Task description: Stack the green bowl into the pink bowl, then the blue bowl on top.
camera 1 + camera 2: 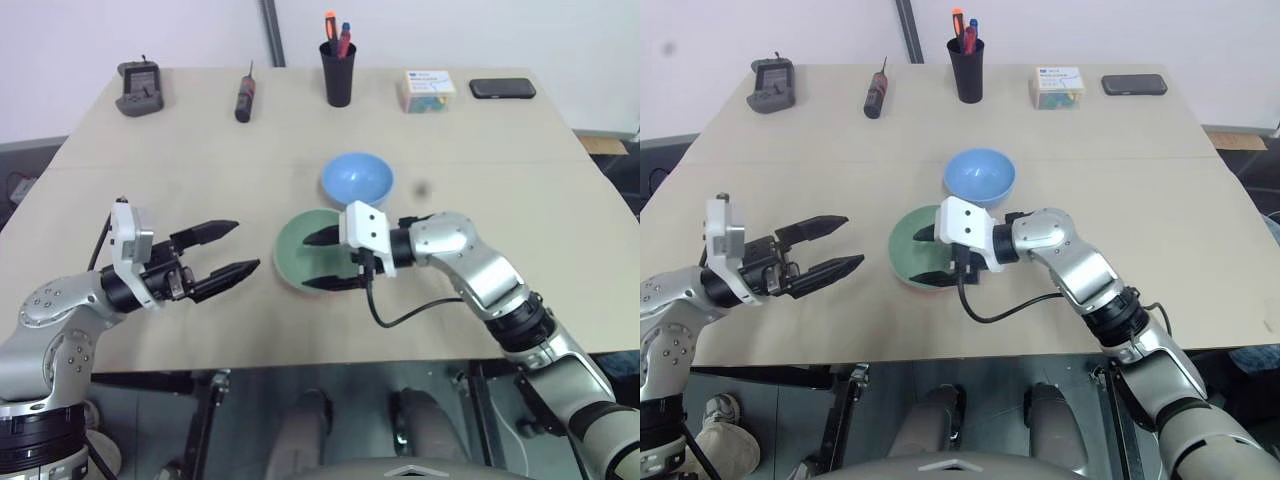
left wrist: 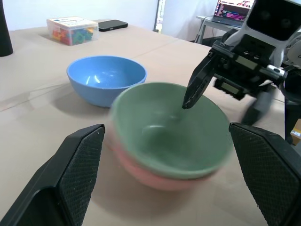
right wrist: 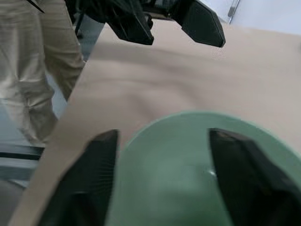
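Observation:
The green bowl (image 1: 296,252) sits nested inside the pink bowl (image 2: 141,172), near the middle front of the table. The blue bowl (image 1: 357,178) stands alone on the table just behind them. My right gripper (image 1: 310,262) reaches in from the right and is open, its fingers partly spread over the green bowl and gripping nothing. One right finger (image 2: 195,87) hangs over the bowl's inside. My left gripper (image 1: 246,246) is open and holds nothing, a short way left of the stacked bowls and pointing toward them.
Along the table's far edge are a dark device (image 1: 139,90), a screwdriver (image 1: 244,95), a black pen cup (image 1: 338,72), a clear box of coloured bits (image 1: 429,90) and a phone (image 1: 502,89). A person's trousers (image 3: 33,61) show beside the table.

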Motion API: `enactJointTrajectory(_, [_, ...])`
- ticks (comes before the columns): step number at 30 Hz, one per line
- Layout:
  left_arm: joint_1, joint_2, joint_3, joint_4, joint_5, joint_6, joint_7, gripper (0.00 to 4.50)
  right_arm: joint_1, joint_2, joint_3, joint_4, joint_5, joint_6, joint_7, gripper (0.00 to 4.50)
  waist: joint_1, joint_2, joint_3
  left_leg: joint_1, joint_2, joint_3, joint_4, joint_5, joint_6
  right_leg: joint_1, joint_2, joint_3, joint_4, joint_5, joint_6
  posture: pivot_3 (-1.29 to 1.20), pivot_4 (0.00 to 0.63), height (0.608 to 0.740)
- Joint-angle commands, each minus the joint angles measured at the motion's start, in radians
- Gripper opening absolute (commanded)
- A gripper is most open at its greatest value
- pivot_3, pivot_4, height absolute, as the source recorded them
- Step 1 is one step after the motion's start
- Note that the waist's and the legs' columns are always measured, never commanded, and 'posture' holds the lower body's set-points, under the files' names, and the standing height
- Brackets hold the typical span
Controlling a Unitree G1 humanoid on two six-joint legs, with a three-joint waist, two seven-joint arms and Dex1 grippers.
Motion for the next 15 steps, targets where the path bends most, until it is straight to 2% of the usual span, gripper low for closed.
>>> enactJointTrajectory(1, [-0.001, 0.013, 0.025, -0.045, -0.022, -0.014, 0.008, 4.5, -0.022, -0.026, -0.158, -0.03, 0.048, -0.055, -0.039, 4.16, 0.001, 0.0, 0.0, 0.0, 0.0, 0.0, 0.0, 0.0, 0.0, 0.0, 0.0, 0.0, 0.0, 0.0, 0.0, 0.0, 0.15, 0.74])
enactJointTrajectory(4, [-0.003, 0.011, 0.021, -0.041, -0.019, -0.019, 0.011, 4.5, -0.059, -0.084, -0.195, 0.091, -0.038, -0.19, -0.058, 4.16, 0.0, 0.0, 0.0, 0.0, 0.0, 0.001, 0.0, 0.0, 0.0, 0.0, 0.0, 0.0, 0.0, 0.0, 0.0, 0.0, 0.15, 0.74])
enactJointTrajectory(8, [-0.019, 0.013, 0.014, -0.031, -0.019, -0.014, 0.016, 4.5, -0.137, -0.142, -0.163, 0.401, -0.184, -0.494, -0.058, 4.16, -0.003, 0.0, 0.0, 0.001, 0.0, 0.002, 0.0, 0.0, 0.0, 0.0, 0.0, 0.001, 0.0, 0.0, 0.0, 0.0, 0.15, 0.74])
enactJointTrajectory(12, [-0.027, 0.018, 0.019, -0.029, -0.025, -0.006, 0.018, 4.5, -0.251, -0.093, -0.104, 0.742, -0.316, -0.735, -0.111, 4.16, -0.011, 0.0, 0.0, 0.001, 0.0, 0.004, -0.002, 0.0, 0.0, -0.002, 0.0, 0.003, 0.0, 0.0, 0.0, 0.0, 0.15, 0.74])
enactJointTrajectory(15, [-0.019, 0.019, 0.031, -0.041, -0.031, 0.0, 0.026, 4.5, -0.314, -0.035, -0.08, 0.936, -0.378, -0.848, -0.155, 4.16, -0.02, 0.0, 0.0, 0.001, 0.0, 0.006, -0.004, 0.0, 0.0, -0.004, 0.001, 0.005, 0.0, 0.0, 0.0, 0.0, 0.15, 0.74])
